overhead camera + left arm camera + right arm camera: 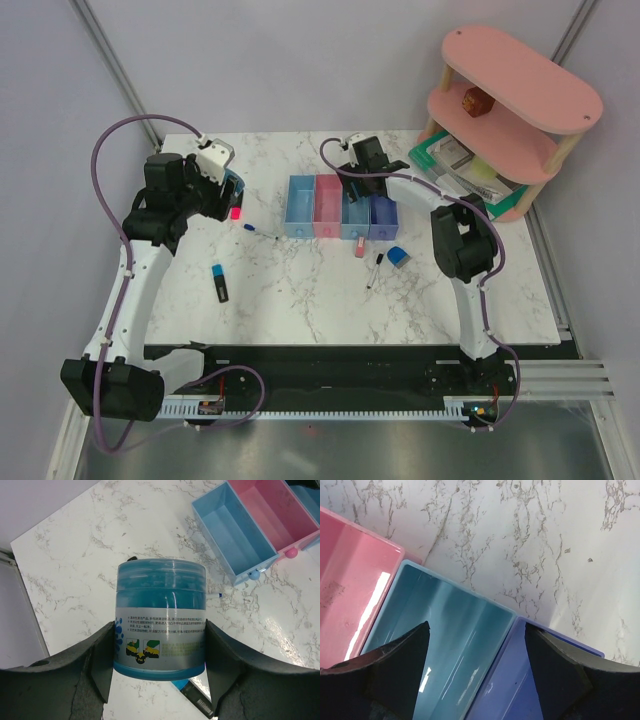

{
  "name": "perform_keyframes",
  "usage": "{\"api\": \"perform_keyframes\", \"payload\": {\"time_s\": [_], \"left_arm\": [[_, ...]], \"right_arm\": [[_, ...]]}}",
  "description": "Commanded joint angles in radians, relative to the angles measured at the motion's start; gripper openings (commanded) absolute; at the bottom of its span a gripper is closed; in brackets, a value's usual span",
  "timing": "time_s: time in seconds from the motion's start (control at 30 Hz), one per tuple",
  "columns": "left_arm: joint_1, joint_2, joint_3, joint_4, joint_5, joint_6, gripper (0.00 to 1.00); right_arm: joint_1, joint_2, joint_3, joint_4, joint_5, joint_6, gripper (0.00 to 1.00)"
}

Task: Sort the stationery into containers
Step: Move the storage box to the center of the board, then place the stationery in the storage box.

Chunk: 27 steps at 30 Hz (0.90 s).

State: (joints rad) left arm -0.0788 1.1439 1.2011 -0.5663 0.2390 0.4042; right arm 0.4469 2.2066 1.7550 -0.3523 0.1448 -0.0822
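Observation:
My left gripper (pixel 159 645) is shut on a round blue tub with a white label (pixel 161 615), held well above the marble near the table's left back (pixel 230 188). Under it shows a blue-capped black highlighter (pixel 197 696). A pink highlighter (pixel 236 212) and a thin pen (pixel 262 232) lie beside that gripper, and the black highlighter (pixel 220 282) lies nearer the front. The four joined bins are light blue (pixel 299 210), pink (pixel 327 208), blue (pixel 445 630) and violet-blue (pixel 520 690). My right gripper (pixel 477 650) hangs open and empty over the blue and violet-blue bins. In front of them lie a pink eraser (pixel 358 250), another pen (pixel 374 270) and a blue and grey block (pixel 399 257).
A pink two-tier shelf (pixel 515 95) stands at the back right with a small brown block (pixel 475 100) on it. A green-rimmed tray (pixel 432 160) sits under it. The table's front edge runs along the arm bases.

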Motion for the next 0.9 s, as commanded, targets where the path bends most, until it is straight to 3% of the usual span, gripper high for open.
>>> {"api": "perform_keyframes", "payload": {"time_s": [0.0,0.13,0.27,0.43,0.63,0.87], "left_arm": [[0.002,-0.026,0.011,0.051,0.046,-0.005,0.02],[-0.002,-0.056,-0.041,0.046,0.082,0.053,0.02],[-0.015,-0.084,-0.087,0.051,0.134,0.107,0.02],[-0.033,-0.145,-0.182,0.159,0.198,0.185,0.02],[-0.108,-0.236,-0.305,0.344,0.249,0.297,0.02],[-0.210,-0.274,-0.348,0.453,0.282,0.363,0.02]], "right_arm": [[-0.008,-0.099,0.026,-0.014,-0.014,-0.014,0.87],[-0.008,-0.212,0.031,-0.132,-0.100,-0.065,0.94],[-0.013,-0.301,0.092,-0.286,-0.284,-0.142,0.98],[-0.020,-0.364,0.093,-0.387,-0.684,-0.192,0.98],[-0.033,-0.308,0.135,-0.441,-1.116,-0.163,0.98],[-0.033,-0.217,0.175,-0.441,-1.427,-0.125,0.98]]}}
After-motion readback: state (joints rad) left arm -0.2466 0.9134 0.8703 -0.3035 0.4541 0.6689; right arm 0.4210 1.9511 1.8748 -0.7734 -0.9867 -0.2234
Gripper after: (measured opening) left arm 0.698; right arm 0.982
